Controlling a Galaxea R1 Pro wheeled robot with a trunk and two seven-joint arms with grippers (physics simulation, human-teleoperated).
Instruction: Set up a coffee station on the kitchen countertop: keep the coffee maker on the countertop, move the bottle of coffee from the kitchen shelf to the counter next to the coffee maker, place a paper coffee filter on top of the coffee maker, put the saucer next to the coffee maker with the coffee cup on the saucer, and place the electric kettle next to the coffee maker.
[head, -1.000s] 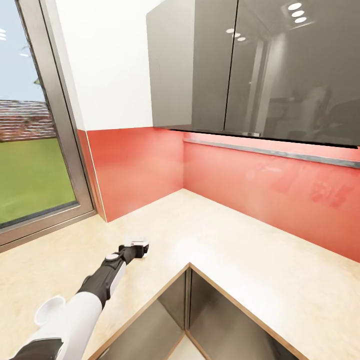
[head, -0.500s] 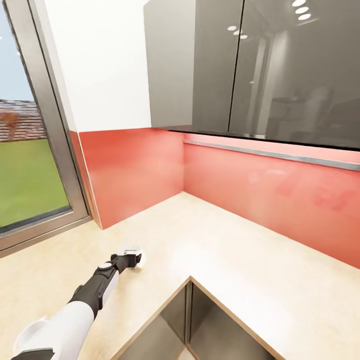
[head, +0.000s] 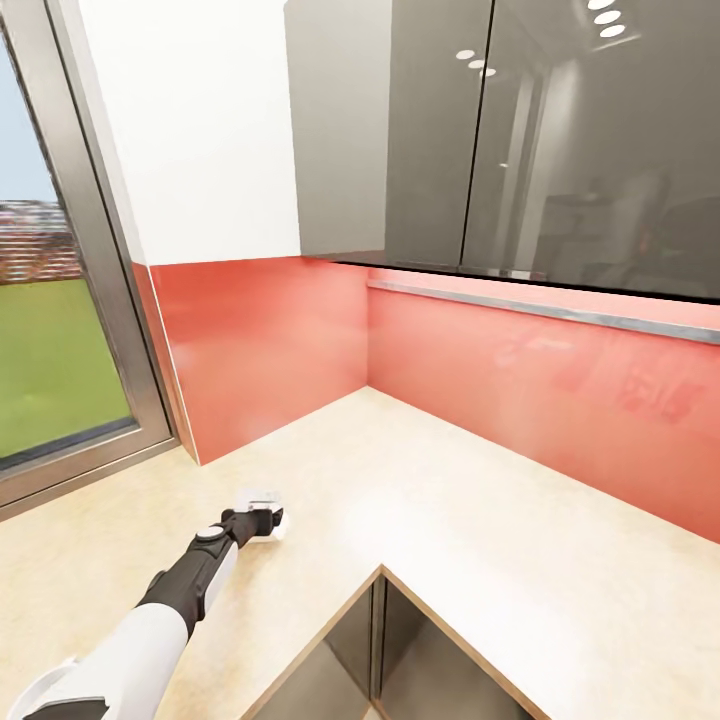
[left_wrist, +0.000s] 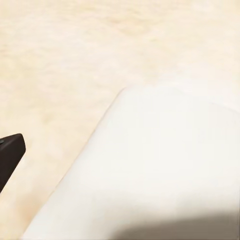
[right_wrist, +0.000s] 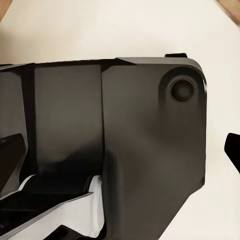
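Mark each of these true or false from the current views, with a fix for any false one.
1. The left arm reaches out over the countertop. True.
2. The backsplash is blue. False: it is red.
3. A white thing sits at the left gripper. True.
4. The wall cabinets stand open. False: their grey doors are closed.
5. A window lies left of the corner. True.
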